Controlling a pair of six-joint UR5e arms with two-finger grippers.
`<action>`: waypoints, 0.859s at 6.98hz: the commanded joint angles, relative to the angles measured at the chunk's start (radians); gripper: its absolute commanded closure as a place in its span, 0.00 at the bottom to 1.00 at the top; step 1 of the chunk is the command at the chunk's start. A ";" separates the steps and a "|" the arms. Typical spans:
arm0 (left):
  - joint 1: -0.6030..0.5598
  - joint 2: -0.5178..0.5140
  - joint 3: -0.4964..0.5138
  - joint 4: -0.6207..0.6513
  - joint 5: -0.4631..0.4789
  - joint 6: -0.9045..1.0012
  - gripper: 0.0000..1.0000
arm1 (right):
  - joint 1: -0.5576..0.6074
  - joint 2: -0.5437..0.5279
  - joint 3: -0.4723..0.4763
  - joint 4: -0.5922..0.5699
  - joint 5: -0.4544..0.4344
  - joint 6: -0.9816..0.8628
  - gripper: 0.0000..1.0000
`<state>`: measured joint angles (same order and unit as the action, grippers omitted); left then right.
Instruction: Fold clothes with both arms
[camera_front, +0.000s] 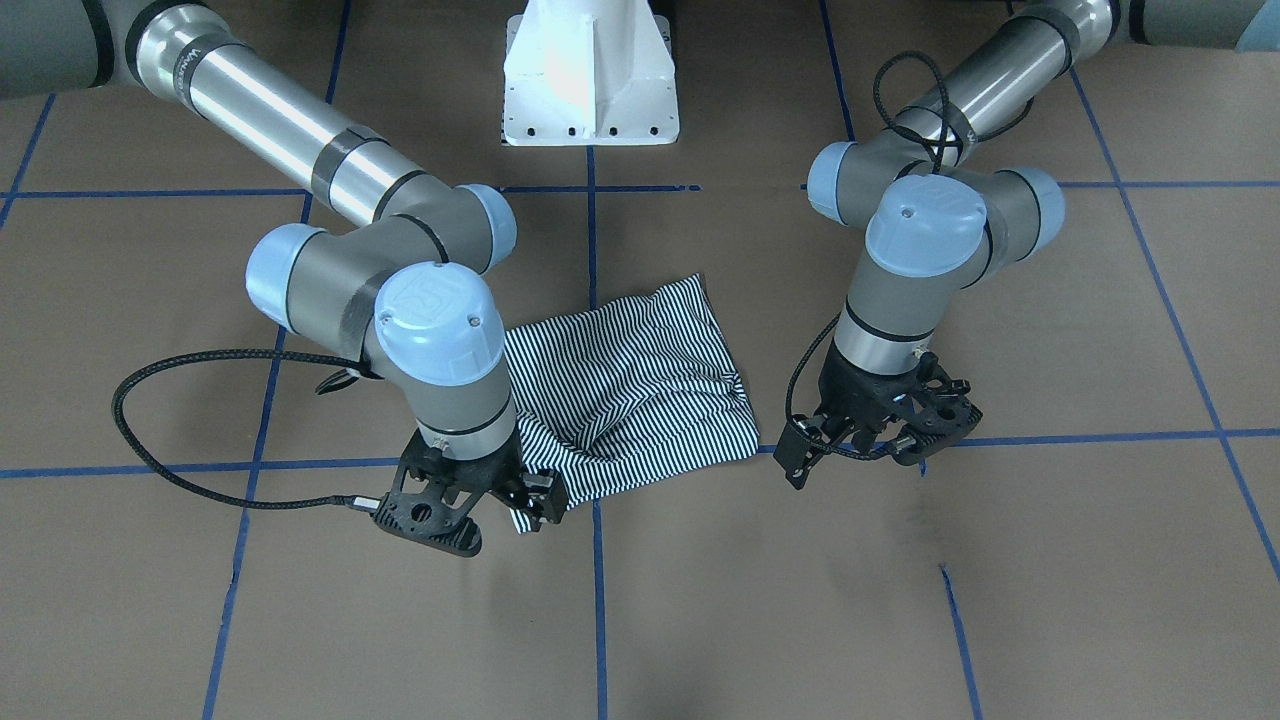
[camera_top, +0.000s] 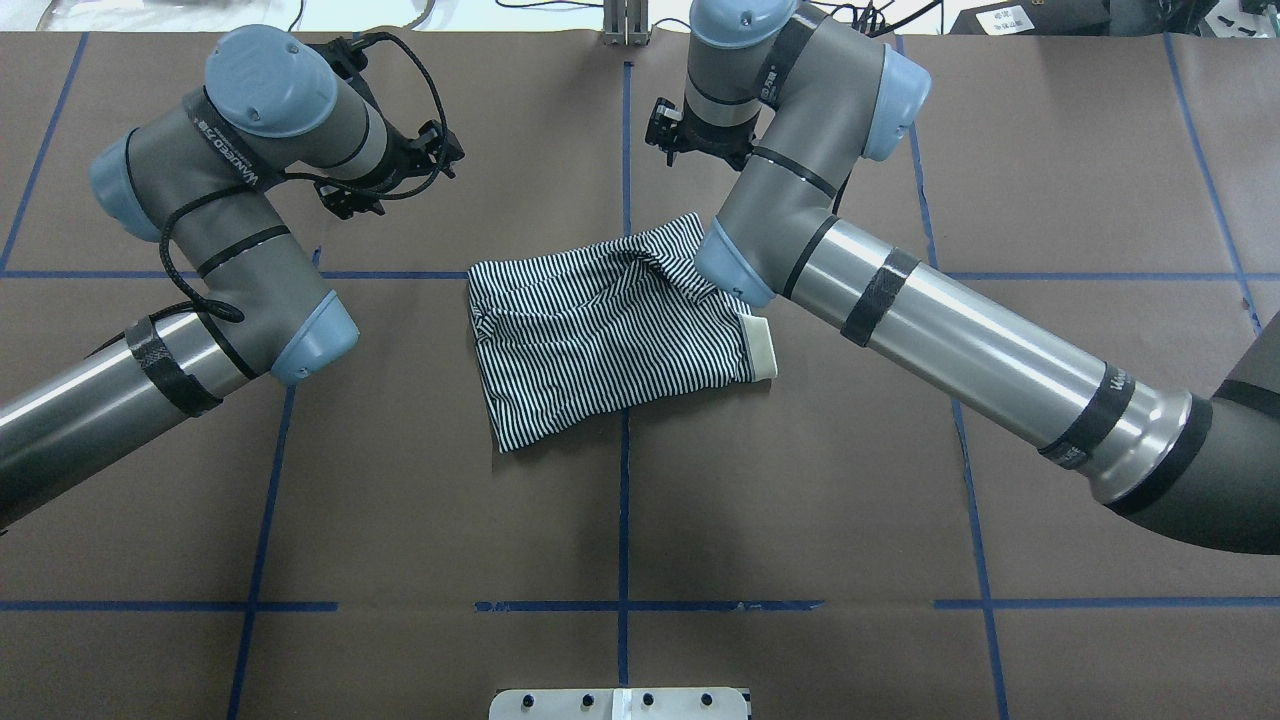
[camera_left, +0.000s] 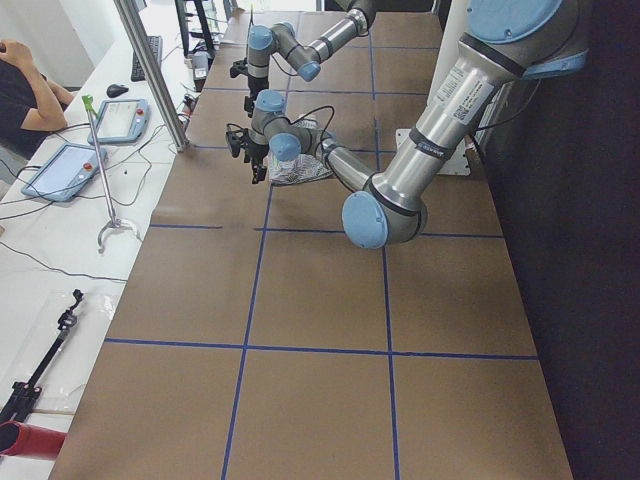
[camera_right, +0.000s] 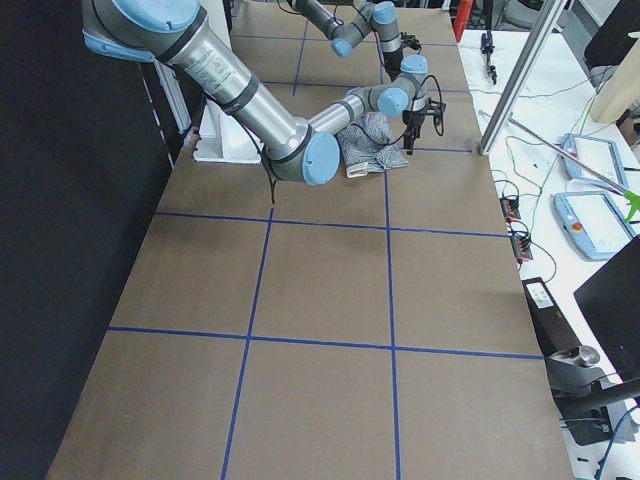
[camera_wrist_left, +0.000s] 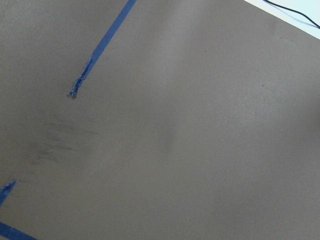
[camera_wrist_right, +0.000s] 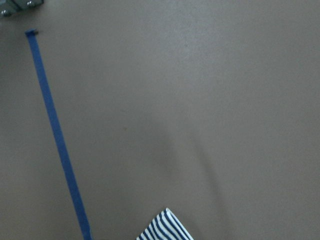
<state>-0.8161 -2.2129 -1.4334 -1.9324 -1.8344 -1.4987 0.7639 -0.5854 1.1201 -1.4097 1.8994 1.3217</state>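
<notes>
A brown table (camera_top: 640, 500) crossed by blue tape lines (camera_top: 622, 520) fills the room's middle; a white bench with tablets (camera_left: 70, 170) runs along its far side. The striped polo shirt (camera_top: 610, 335) lies folded near the table's centre, cream collar (camera_top: 762, 348) showing. The right gripper (camera_front: 535, 497) is at the shirt's corner; it is open and pinches no cloth. The left gripper (camera_front: 865, 440) hangs apart from the shirt, open and empty.

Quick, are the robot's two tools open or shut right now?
Left tool: open, holding nothing.
Right tool: open, holding nothing; it is right at the edge of the striped shirt.
</notes>
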 joint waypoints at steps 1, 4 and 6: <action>0.000 0.005 -0.001 0.000 -0.012 0.002 0.00 | -0.125 0.028 0.024 -0.099 -0.140 -0.161 0.00; -0.003 0.009 -0.002 -0.016 -0.017 0.001 0.00 | -0.178 0.053 0.003 -0.242 -0.264 -0.439 0.00; -0.003 0.013 -0.034 -0.007 -0.031 0.000 0.00 | -0.173 0.052 -0.037 -0.235 -0.295 -0.493 0.00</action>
<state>-0.8188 -2.2027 -1.4464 -1.9449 -1.8543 -1.4983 0.5895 -0.5333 1.1065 -1.6474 1.6333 0.8749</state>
